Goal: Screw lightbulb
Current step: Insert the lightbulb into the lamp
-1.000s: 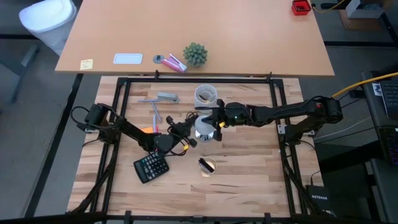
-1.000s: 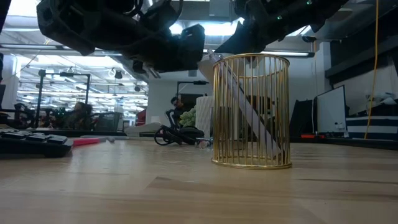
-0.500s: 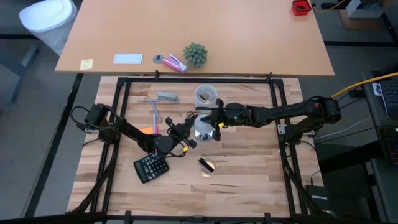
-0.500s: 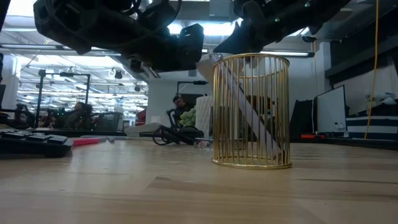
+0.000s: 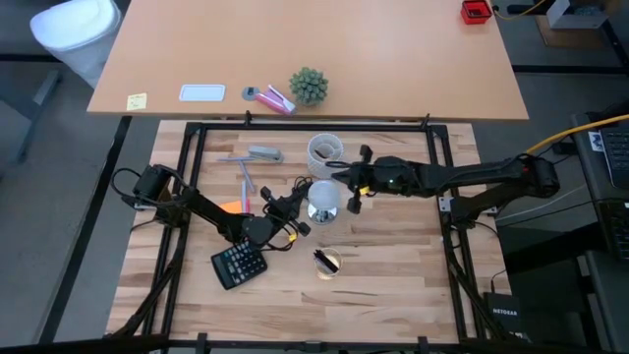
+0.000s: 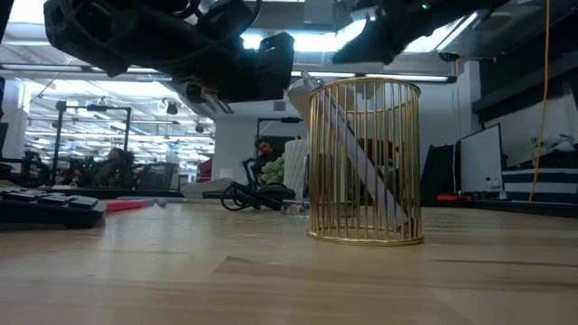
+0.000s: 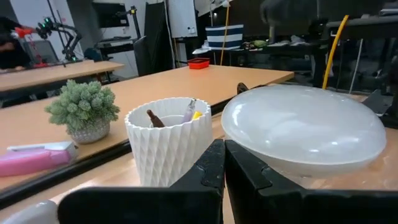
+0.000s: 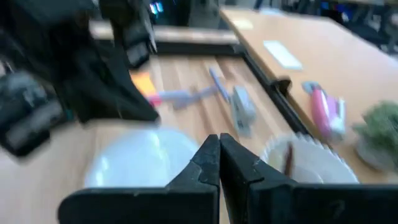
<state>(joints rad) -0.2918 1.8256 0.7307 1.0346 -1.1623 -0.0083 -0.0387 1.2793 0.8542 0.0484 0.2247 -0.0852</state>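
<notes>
The lightbulb [image 5: 322, 197] shows as a white dome near the middle of the wooden table; in the left wrist view the lightbulb [image 7: 305, 127] fills the right of the frame, its base hidden. My left gripper [image 5: 298, 208] is level, at the bulb's left side, fingers shut [image 7: 224, 163]. My right gripper [image 5: 342, 180] hangs above and to the right of the bulb, tilted down, shut [image 8: 219, 158] with nothing in it. The bulb [image 8: 143, 167] lies below it. My left gripper's shut fingertips [image 7: 214, 155] point level at the bulb's lower edge [image 7: 249, 146] from the table's left. Whether they touch it, I cannot tell.
A white ribbed cup [image 5: 325, 149] with pens stands just behind the bulb. A gold wire holder [image 5: 327, 262] and a black calculator [image 5: 239, 264] sit toward the near side. A grey stapler [image 5: 263, 153] and pens lie at the far left.
My right gripper has risen and drawn back from over the bulb toward the table's right edge, tipping a little, its fingers still shut. The bulb's dome, partly covered before, now shows whole from above. The bulb has not moved.
</notes>
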